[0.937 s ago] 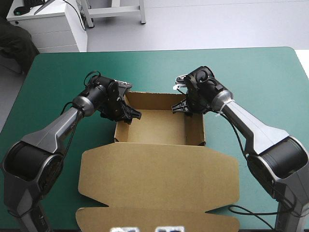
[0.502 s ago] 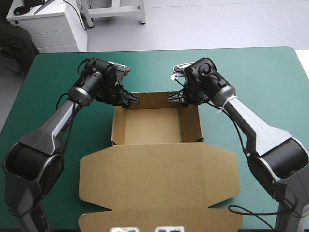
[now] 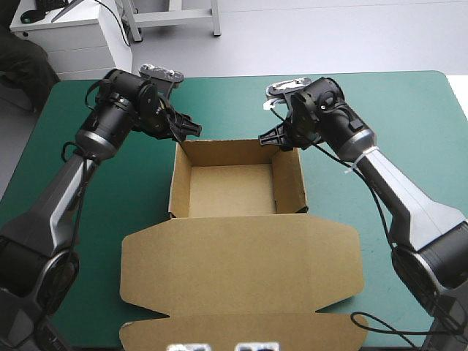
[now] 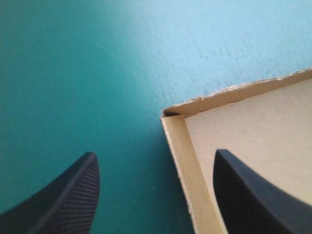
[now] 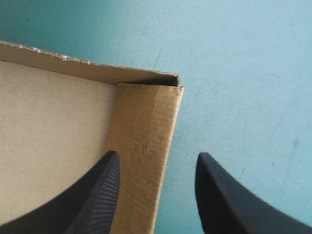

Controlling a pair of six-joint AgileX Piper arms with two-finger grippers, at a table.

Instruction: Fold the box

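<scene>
The brown box [image 3: 230, 191] stands mid-table as an open tray with its walls raised, and its lid [image 3: 241, 270] lies flat toward the front edge. My left gripper [image 3: 191, 129] hovers open above the tray's far left corner. In the left wrist view that corner of the box [image 4: 243, 131] lies between the spread fingers of the left gripper [image 4: 155, 154], one finger over the board and one over the cover. My right gripper [image 3: 269, 139] is open at the far right corner. In its own view the right gripper [image 5: 158, 154] straddles the side wall of the box [image 5: 146, 126] from above.
The teal-green cover [image 3: 409, 117] shows bare to the left, right and far side of the tray. The flat lid takes up most of the front middle of the table.
Both grippers have risen nearly straight up from the tray's far corners to above them. The far corners now stand square.
</scene>
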